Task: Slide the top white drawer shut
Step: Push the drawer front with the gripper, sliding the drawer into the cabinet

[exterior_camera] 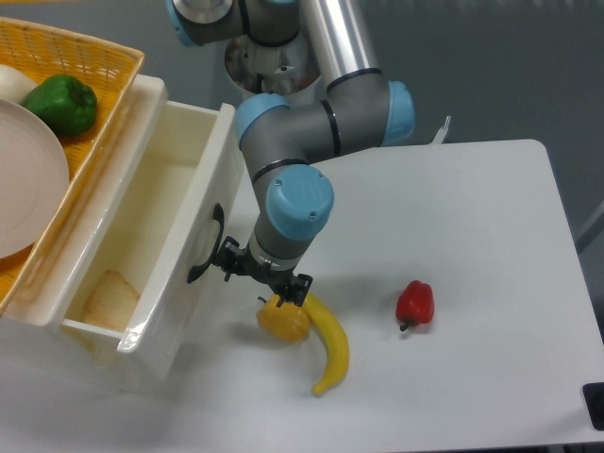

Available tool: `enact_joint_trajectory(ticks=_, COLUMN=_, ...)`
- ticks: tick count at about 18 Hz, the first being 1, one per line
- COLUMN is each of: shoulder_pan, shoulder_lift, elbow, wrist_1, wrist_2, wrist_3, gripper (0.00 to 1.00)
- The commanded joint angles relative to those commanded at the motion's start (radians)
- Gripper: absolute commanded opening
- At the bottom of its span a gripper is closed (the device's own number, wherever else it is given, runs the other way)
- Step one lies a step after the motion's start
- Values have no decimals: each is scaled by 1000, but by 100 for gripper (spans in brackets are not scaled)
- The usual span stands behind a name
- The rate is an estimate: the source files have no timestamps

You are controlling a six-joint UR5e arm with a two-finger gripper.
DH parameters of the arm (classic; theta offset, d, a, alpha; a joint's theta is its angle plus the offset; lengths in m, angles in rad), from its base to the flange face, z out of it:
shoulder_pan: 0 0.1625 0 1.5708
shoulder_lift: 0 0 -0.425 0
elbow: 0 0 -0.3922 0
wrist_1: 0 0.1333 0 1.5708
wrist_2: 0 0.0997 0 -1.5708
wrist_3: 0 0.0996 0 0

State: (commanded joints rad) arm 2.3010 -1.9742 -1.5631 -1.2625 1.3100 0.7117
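Cream-white and glossy, the top white drawer (151,236) juts partly out of its cabinet at the left, with the gripper (247,276) at its black handle (202,247). The fingers are in view, spread wide open.

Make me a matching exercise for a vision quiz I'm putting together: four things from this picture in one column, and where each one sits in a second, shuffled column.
Things:
1. green pepper
2. slice of bread
3. red pepper
4. banana

Places:
A. inside the open white drawer
B. alone on the table, right of the other fruit
C. in the yellow basket
D. on the table beside the yellow pepper, just below the gripper

Pairs: 1-C, 2-A, 3-B, 4-D
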Motion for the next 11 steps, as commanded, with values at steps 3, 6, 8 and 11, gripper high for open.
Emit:
enact_joint_trajectory(ticks=3, shoulder_pan=-20, shoulder_lift=-2, elbow=-2, wrist_1=3, wrist_2=0, wrist_3=3, gripper=100)
enact_joint_trajectory(ticks=6, shoulder_pan=-38, shoulder_lift=-2, elbow=3, wrist_1=6, wrist_2=-2, wrist_3=5, gripper=100)
enact_joint_trajectory(ticks=8, shoulder_pan=-46, shoulder_lift=-2, elbow=2, wrist_1=6, wrist_2=-2, wrist_3=5, gripper=100)
enact_joint_trajectory(ticks=11, shoulder_pan=-60, shoulder_lift=-2, elbow=3, wrist_1=6, wrist_2=-2, wrist_3=3, gripper=100)
